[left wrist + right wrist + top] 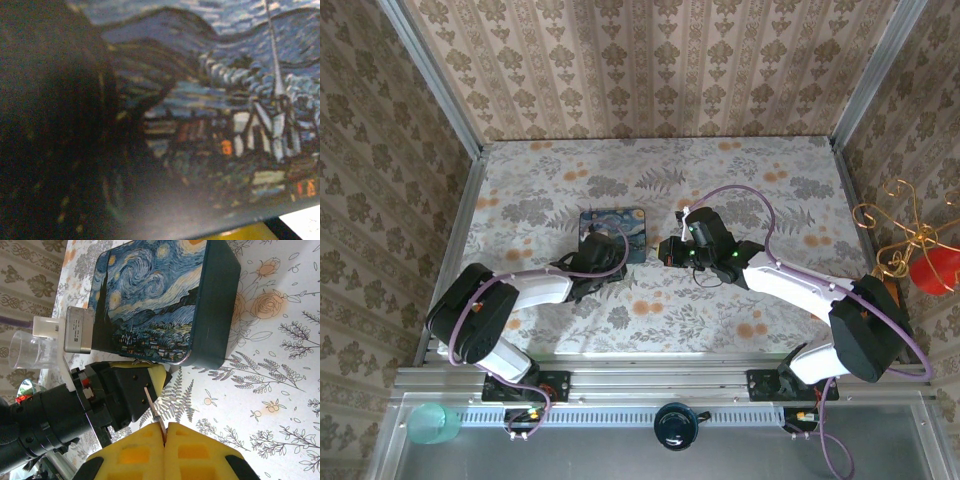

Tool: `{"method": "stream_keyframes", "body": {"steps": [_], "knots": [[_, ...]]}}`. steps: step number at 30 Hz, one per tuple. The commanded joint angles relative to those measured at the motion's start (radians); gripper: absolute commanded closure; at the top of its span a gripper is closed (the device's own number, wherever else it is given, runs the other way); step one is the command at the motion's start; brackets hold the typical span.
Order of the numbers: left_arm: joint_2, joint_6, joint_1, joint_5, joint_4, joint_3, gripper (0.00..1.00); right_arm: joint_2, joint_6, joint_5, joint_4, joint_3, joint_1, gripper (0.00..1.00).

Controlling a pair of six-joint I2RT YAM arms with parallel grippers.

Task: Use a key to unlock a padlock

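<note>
**Key presentation at the lock.** The right gripper (165,430) is shown with its yellow foam pads (135,455) pressed together on the key (155,409), a thin dark sliver that projects from the pad seam toward the tin. The key's tip is still short of the left gripper (147,382), which is placed against the near edge of the swirl-painted blue tin (160,295). Whether its jaws are apart or together cannot be told. The padlock (152,362) is not clearly resolved: a thin silvery arc at that gripper's tip, touching the tin's near corner, is judged to be its shackle. The tin is laid flat on the floral tablecloth (270,365). For a clean insertion, the key should be held in line with the keyway, advanced slowly, and turned only once fully seated. Sideways load on so slim a blade is to be avoided, since it could slip in the foam.
</note>
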Motion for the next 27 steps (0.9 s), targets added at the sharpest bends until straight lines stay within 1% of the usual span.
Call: {"method": "stream_keyframes", "body": {"steps": [1,7,10,14,19,27], "knots": [[-0.016,-0.027,-0.007,0.013,0.013,0.013,0.78,0.006,0.015,-0.007,-0.022,0.029,0.004,1.0],[-0.037,-0.045,-0.01,0.045,0.017,0.024,0.83,0.026,0.026,-0.016,-0.01,0.016,-0.002,1.0],[-0.057,-0.054,-0.008,0.066,0.02,0.027,0.86,0.038,0.042,-0.048,0.029,-0.001,-0.008,1.0],[-0.073,-0.063,-0.004,0.101,0.024,0.038,0.87,0.061,0.06,-0.1,0.123,-0.027,0.001,1.0],[-0.073,-0.082,0.012,0.149,0.053,0.033,0.87,0.112,0.051,-0.115,0.159,-0.025,0.022,1.0],[-0.096,-0.098,0.024,0.216,0.093,0.014,0.87,0.197,0.021,-0.115,0.166,0.018,0.014,1.0]]}}
